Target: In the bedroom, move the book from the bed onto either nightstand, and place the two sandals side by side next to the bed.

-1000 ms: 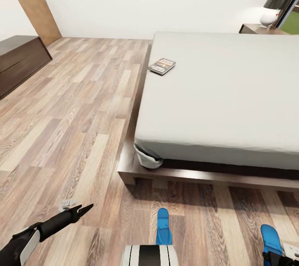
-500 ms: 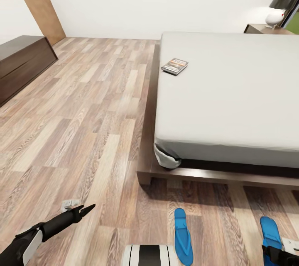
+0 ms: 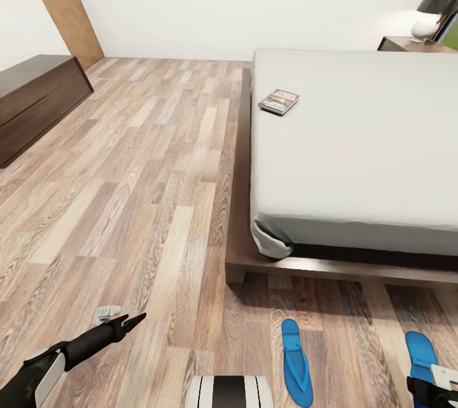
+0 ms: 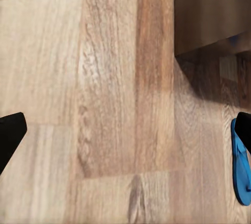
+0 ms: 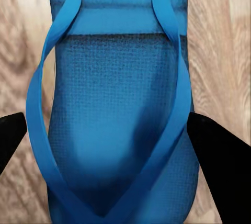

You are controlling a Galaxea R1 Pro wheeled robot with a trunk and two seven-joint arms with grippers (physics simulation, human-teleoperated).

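Standing: at the foot corner of the bed [image 3: 356,140], on the wood-plank floor [image 3: 146,160] of the bedroom.
Book: flat on the pale grey mattress near the bed's left edge, toward the head end [image 3: 279,102]; not yet moved.
Nightstand: dark top corner visible at the far right beyond the mattress [image 3: 413,44], carrying a white lamp base; well apart from the book.
Left sandal: bright blue, flat on the floor just past the bed frame's foot corner [image 3: 296,360]; also at the edge of the left wrist view [image 4: 240,169].
Right sandal: held in the right pincer near the lower right of the head view [image 3: 420,353], well apart from the other, so not yet side by side; seen close up in the right wrist view with straps upward [image 5: 115,130].
Right pincer: one finger on each side of the right sandal and closed on it [image 5: 112,140]; holding it.
Left pincer: low over bare floor at the lower left [image 3: 130,321]; fingers wide apart in the left wrist view, holding nothing.
Dark low bench: against the wall at far left [image 3: 35,99]; not a target.
Progress: nothing completed as far as visible; sandal pairing apparently just beginning, book transfer wholly left.
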